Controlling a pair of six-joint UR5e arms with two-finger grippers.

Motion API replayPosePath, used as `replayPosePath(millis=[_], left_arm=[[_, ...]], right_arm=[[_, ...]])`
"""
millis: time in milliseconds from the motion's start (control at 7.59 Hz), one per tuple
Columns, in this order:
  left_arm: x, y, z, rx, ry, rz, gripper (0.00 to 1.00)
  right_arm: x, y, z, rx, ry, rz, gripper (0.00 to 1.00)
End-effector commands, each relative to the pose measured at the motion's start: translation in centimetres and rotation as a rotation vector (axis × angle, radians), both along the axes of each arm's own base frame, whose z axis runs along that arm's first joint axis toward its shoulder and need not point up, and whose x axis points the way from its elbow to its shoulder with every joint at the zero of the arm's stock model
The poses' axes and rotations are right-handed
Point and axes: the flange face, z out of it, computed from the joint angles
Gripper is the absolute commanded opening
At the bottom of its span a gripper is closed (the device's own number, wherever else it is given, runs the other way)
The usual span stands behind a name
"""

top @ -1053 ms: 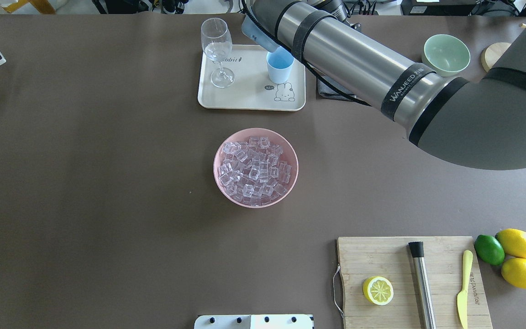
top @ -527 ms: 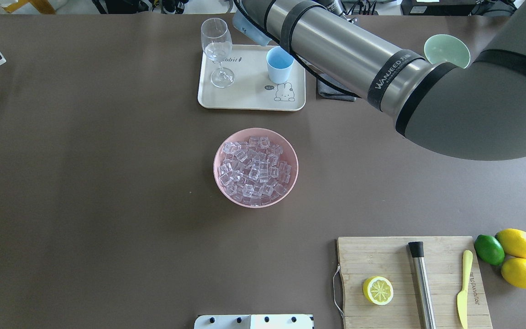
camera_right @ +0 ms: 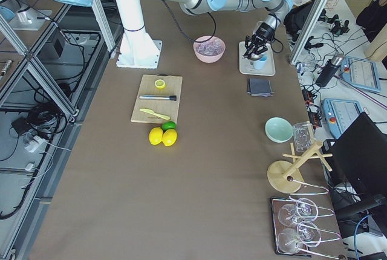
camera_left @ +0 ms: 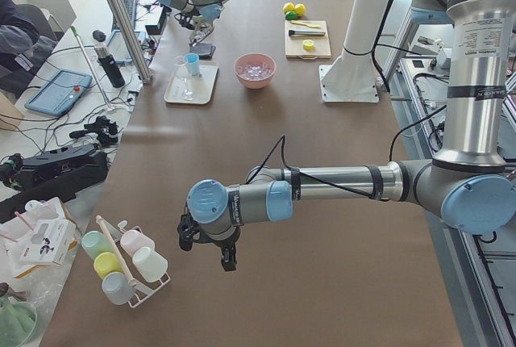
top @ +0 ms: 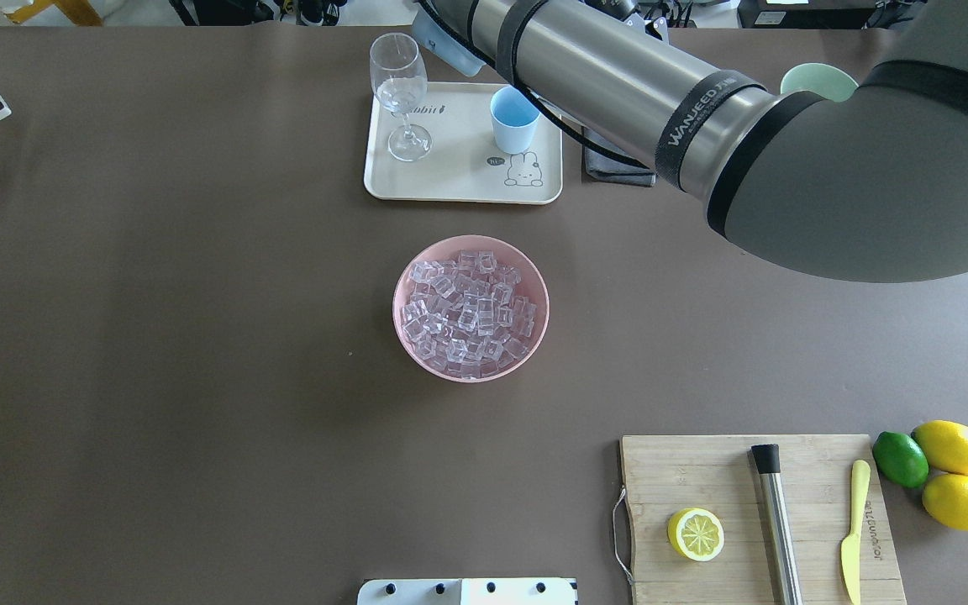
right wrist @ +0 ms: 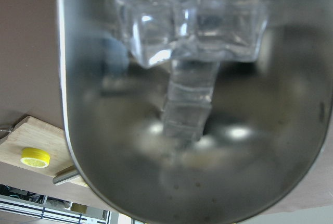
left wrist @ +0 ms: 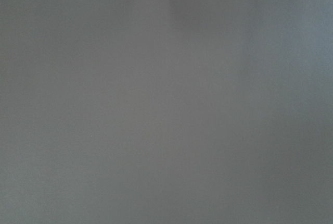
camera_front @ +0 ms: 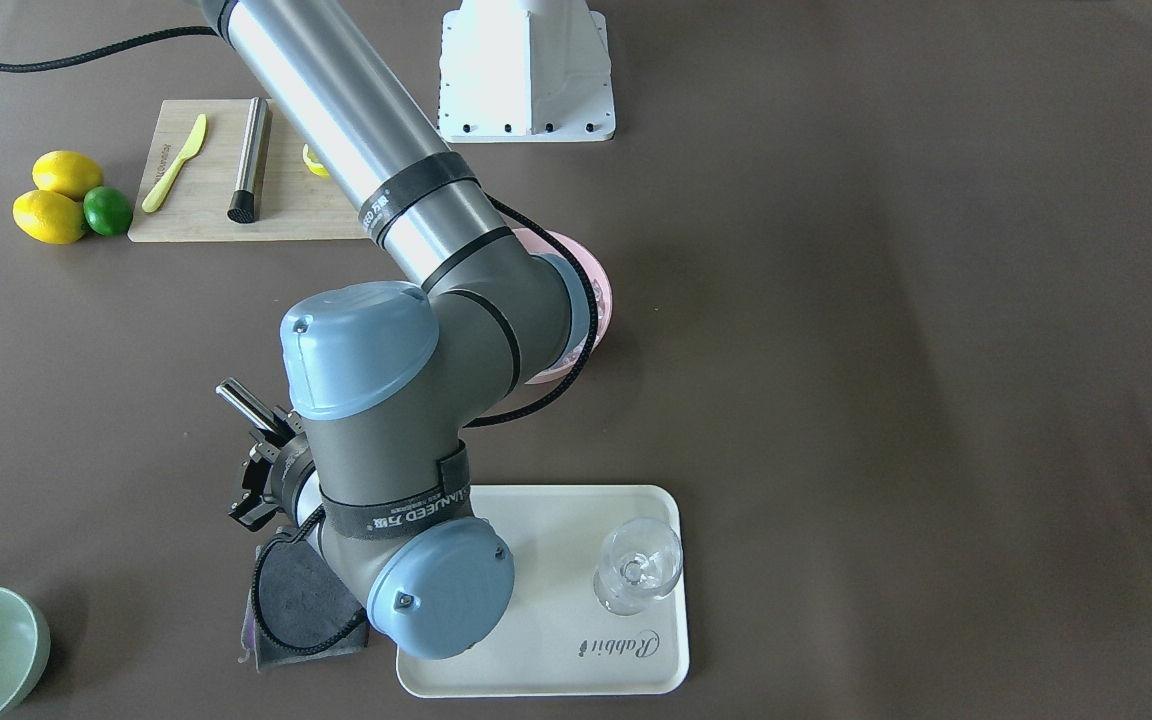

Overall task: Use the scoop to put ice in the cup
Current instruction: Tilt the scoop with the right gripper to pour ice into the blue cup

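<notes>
Robotics lab: aluminium frame posts (camera_left: pixel 121 16), loose floor cables (camera_right: pixel 36 115), a teach pendant (camera_left: pixel 58 91) and a monitor (camera_right: pixel 363 151) surround the brown counter (camera_right: pixel 181 181).

Shiny steel scoop (right wrist: pixel 104 130), glassy ice (right wrist: pixel 187 26)

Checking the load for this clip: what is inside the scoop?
The scoop holds a few clear ice cubes, bunched at one end of the trough. Their count is unclear: blur and the frame edge hide some.

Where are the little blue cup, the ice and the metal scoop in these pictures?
cup (top: pixel 515 113): overhead view, its blue inside.
ice (top: pixel 471 315): overhead view, middle of the pile.
scoop (right wrist: pixel 119 161): right wrist view, bare steel trough wall.
</notes>
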Motion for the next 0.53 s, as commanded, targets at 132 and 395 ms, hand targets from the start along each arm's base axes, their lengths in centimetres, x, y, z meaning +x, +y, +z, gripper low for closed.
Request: replayPosePath(millis=[132, 395], left_arm=[[0.26, -0.14, -0.02, -0.001, 0.002, 0.005, 0.98], [0.34, -0.21, 0.06, -0.002, 0.002, 0.006, 0.98]], right_arm=[[0.37, 0.13, -1.26, 0.009, 0.014, -0.053, 0.00], [0.60, 0.37, -1.30, 0.000, 0.026, -0.084, 0.00]])
